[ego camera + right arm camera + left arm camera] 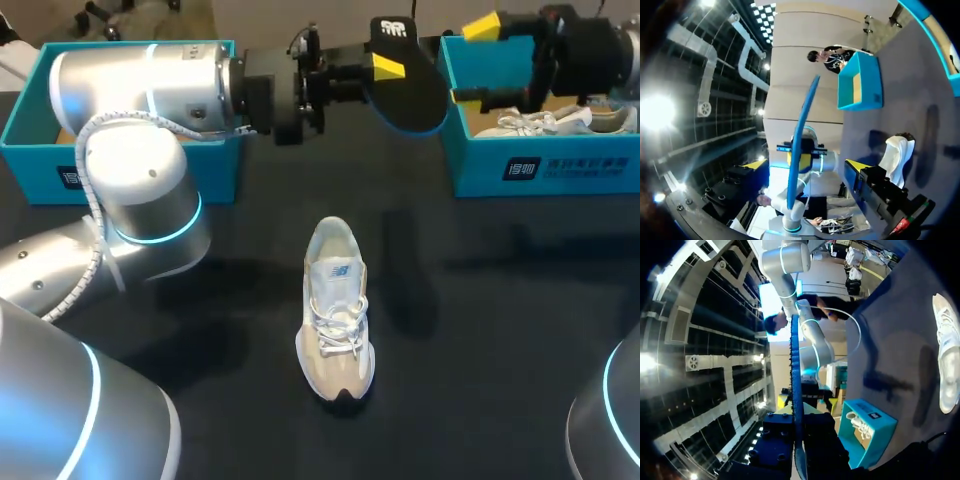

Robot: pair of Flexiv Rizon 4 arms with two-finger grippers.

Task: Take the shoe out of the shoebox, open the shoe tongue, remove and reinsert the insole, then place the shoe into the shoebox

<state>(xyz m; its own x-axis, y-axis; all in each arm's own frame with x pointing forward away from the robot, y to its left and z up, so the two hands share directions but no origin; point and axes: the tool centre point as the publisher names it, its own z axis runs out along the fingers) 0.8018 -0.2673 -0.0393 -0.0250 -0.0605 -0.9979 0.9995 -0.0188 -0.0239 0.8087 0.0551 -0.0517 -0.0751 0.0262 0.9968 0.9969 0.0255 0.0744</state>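
Holding the insole aloft, well clear of the shoe on the table

The left gripper is pinching the black, blue-edged insole by its flat faces over the far middle of the table. The right gripper stands spread wide at the insole's right-hand end, neither finger touching it. The pale shoe lies laces up, near and central, well apart from both. Judged from here, the risk is in a hand-over: the insole looks thin and floppy. If the right fingers press together on its curved edge rather than its flat, or the left lets go before they bite, it may buckle and twist out. It could then drop short of the shoe, or into the right shoebox just beside it, which holds another shoe.
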